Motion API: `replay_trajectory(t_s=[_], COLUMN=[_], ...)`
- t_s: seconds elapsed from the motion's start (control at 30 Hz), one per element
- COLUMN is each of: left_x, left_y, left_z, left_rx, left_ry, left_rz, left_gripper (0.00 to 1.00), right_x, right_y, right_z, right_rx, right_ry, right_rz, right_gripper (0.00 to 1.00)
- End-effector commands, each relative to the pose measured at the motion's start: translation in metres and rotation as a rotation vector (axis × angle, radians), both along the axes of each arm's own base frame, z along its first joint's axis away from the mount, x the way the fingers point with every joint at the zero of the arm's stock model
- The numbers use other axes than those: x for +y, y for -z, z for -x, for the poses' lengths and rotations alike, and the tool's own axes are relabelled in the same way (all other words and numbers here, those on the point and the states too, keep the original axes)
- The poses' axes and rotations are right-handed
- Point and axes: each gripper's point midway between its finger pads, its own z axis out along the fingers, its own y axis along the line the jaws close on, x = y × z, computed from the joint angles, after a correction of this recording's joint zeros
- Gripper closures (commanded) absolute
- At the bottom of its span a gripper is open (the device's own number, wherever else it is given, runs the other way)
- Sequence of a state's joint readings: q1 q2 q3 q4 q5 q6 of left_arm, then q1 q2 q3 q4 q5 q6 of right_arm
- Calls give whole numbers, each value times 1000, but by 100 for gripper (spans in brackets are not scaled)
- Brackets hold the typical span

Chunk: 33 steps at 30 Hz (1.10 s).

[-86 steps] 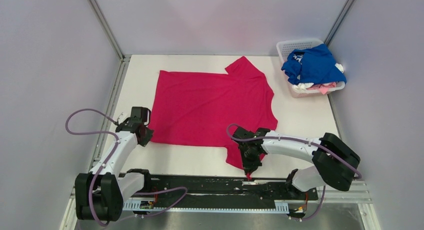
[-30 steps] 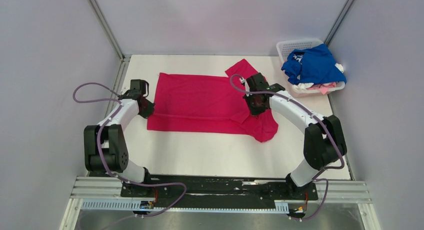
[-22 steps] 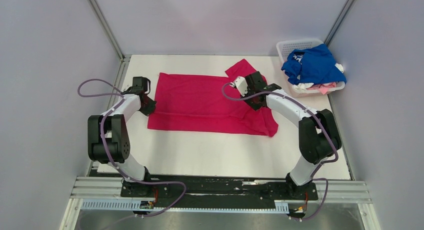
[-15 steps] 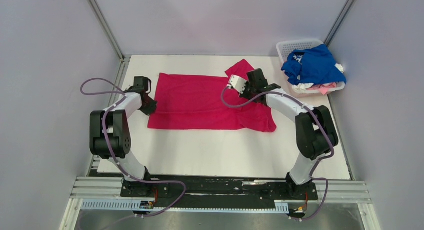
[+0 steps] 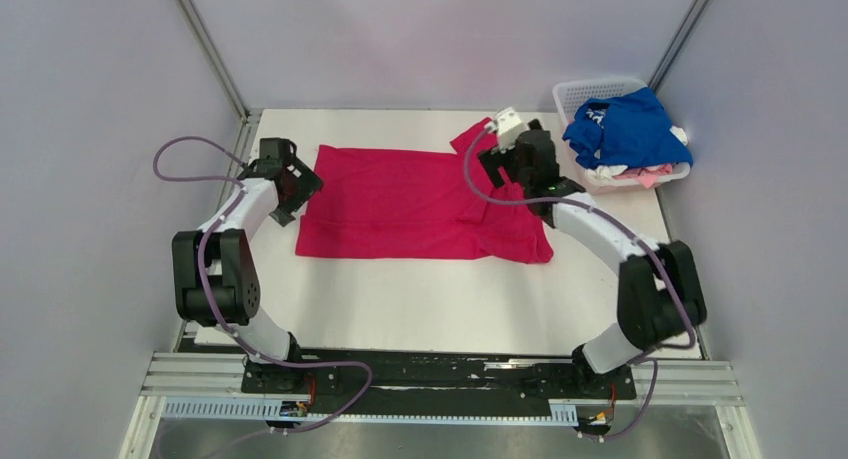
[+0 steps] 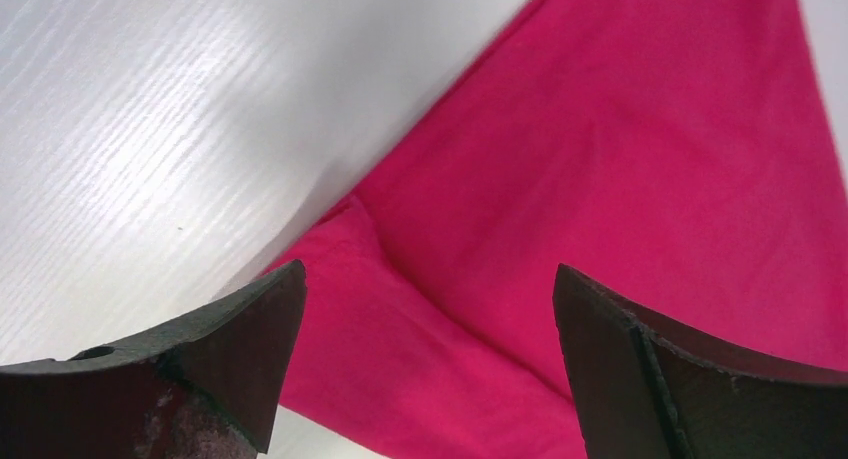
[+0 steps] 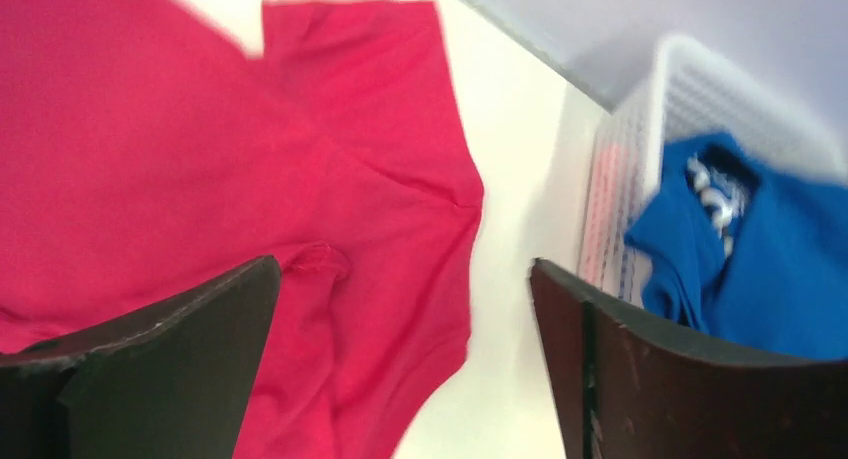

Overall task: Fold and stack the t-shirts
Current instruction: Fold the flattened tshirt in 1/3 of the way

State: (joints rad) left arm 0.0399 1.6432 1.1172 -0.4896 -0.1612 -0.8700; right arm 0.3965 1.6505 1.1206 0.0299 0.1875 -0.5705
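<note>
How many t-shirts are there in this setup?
2 clearly: a magenta-red t-shirt lying on the table, and a blue t-shirt heaped in the white basket at the far right corner. White and pink cloth under it may be more shirts, mostly hidden.

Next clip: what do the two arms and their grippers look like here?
The left arm and right arm share white curved shells and bulky black joints; a thin purple cable loops loosely along each. The left gripper and right gripper are black, with broad, dark, matt fingers, scuffed at the edges. A small white block tops the right wrist.
</note>
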Motion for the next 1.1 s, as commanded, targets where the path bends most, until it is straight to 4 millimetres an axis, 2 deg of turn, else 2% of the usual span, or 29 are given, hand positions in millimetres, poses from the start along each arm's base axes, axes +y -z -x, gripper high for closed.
replay_trajectory(t_s=[0.0,0.03,0.1,0.17,0.23,0.37,0.47,0.57,0.63,0.77,0.87,1.07], left_x=[-18,-30,-41,-49,-56,-56,-56,-56,-56,-49,-45,-53], left_y=[-41,-41,-30,-16,-1,36,56,65,67,66,62,54], left_z=[-12,-14,-9,-3,1,11,18,23,28,40,52,74], left_rx=[-128,-142,-121,-82,-56,21,77,99,117,141,170,189], left_ry=[120,164,213,242,275,284,270,263,266,256,253,293], left_rz=[58,104,140,166,195,203,215,220,216,179,157,168], left_gripper=[0,0,0,0,0,0,0,0,0,0,0,0], right_x=[-18,-15,4,15,17,32,33,15,1,-28,-43,-66], right_y=[-64,-55,-31,-10,7,36,64,100,116,136,144,155], right_z=[33,45,78,106,126,154,160,158,159,169,188,240], right_rx=[-7,73,292,442,550,736,827,876,904,873,865,886], right_ry=[369,372,325,308,345,338,396,540,628,765,856,1004], right_rz=[-864,-951,-1066,-1074,-1072,-1095,-1085,-1061,-1074,-1015,-951,-846], right_gripper=[0,0,0,0,0,0,0,0,0,0,0,0])
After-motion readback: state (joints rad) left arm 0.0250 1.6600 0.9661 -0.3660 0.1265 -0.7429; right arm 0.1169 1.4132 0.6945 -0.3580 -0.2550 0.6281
